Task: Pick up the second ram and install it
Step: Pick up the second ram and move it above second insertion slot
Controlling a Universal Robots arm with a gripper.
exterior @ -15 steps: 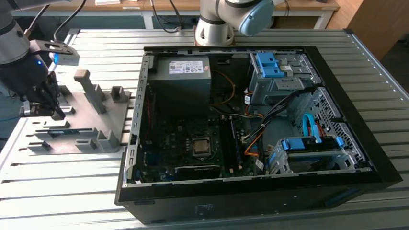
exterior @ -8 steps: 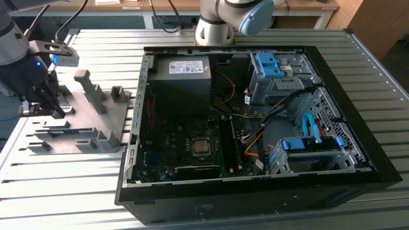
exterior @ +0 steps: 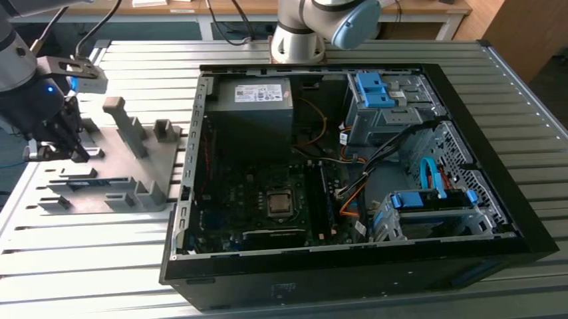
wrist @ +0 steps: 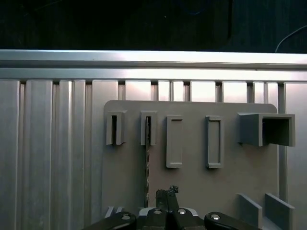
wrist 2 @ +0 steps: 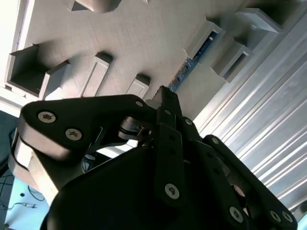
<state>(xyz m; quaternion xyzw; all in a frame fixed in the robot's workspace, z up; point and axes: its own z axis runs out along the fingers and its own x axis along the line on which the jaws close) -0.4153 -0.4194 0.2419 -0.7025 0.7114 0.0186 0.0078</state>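
Gleaming ribbed table bears the fixture plate.

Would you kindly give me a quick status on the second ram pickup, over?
Gripper shut, empty, over grey fixture plate. Second ram on edge in fixture slot, not gripped. No obstruction seen.

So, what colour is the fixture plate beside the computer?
The fixture plate is grey, best in the first wrist view.

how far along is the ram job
Nothing looks done yet: the ram stands in its fixture slot, not lifted. In hand: the pincer hovers right beside it. Left: lifting it and seating it in the case.
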